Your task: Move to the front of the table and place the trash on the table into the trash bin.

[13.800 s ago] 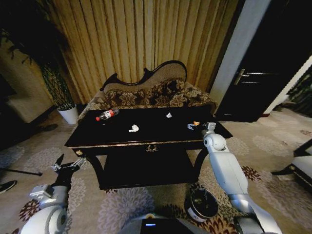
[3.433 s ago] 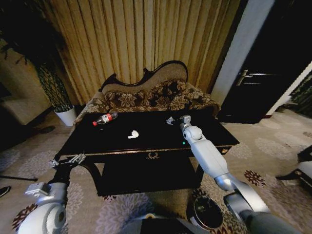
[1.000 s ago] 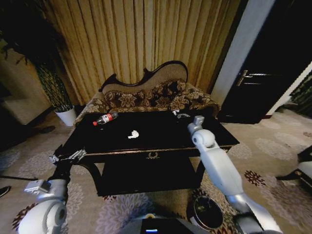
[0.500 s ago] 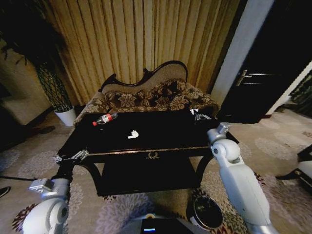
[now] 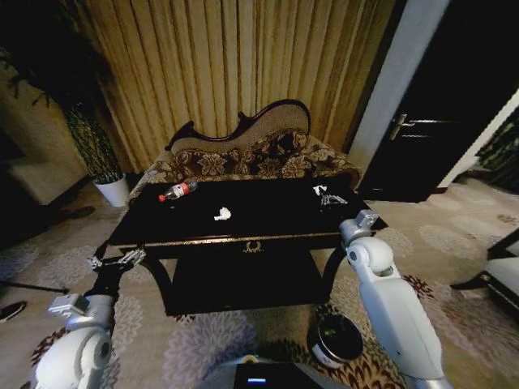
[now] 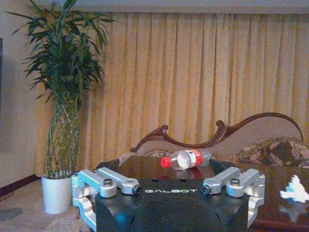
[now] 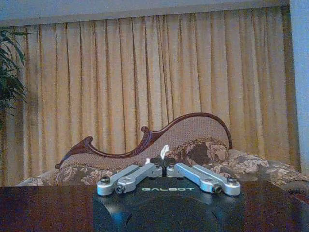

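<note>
The right hand [image 5: 326, 194], pinched narrow on a white scrap [image 7: 164, 151], hangs above the surface [image 5: 268, 212], presumably bound for the trash bin [image 5: 334, 340] below; left hand [image 5: 115, 261] waits wide.

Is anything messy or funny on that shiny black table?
Yes. A plastic bottle lies tipped on its side at the table's far left corner, and a crumpled white paper sits loose near the middle. The right tool, above the table's right end, pinches a small white scrap. The left tool hangs open off the left corner.
</note>
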You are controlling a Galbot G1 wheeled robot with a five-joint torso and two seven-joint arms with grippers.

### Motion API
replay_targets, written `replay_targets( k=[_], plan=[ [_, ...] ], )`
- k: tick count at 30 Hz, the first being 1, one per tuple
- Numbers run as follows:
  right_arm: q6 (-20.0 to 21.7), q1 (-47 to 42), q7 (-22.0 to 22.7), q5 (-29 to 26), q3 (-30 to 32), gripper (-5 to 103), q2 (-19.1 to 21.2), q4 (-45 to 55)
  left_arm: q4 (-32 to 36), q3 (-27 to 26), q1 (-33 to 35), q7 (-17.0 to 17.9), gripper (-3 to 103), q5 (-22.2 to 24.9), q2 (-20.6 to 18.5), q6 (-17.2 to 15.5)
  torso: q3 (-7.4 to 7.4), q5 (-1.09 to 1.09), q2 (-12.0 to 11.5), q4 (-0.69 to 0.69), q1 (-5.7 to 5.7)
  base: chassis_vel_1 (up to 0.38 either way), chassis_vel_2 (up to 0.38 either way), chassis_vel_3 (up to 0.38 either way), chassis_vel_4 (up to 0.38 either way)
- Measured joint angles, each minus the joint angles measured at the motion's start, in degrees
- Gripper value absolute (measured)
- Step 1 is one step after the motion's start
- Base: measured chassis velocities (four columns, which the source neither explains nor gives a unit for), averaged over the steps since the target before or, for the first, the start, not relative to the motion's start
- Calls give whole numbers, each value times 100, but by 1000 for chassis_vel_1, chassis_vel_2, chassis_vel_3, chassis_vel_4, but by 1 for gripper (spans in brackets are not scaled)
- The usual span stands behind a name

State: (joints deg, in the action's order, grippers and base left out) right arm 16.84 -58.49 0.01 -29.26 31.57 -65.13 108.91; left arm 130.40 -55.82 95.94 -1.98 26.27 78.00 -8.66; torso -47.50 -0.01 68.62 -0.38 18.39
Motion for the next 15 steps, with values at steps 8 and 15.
replay_targets(
  k=[8,15],
  plan=[
    [-51,-39,0,22,44,0,-13,-66,-12,31,-24,-7,100,-19,20,-6,-1,0,0,-1,1,165,-169,-151,163],
    [-89,-97,0,129,37,0,-83,-112,-12,24,-11,-13,100,-22,28,-7,-1,0,-1,1,4,128,-116,-132,121]
  ],
)
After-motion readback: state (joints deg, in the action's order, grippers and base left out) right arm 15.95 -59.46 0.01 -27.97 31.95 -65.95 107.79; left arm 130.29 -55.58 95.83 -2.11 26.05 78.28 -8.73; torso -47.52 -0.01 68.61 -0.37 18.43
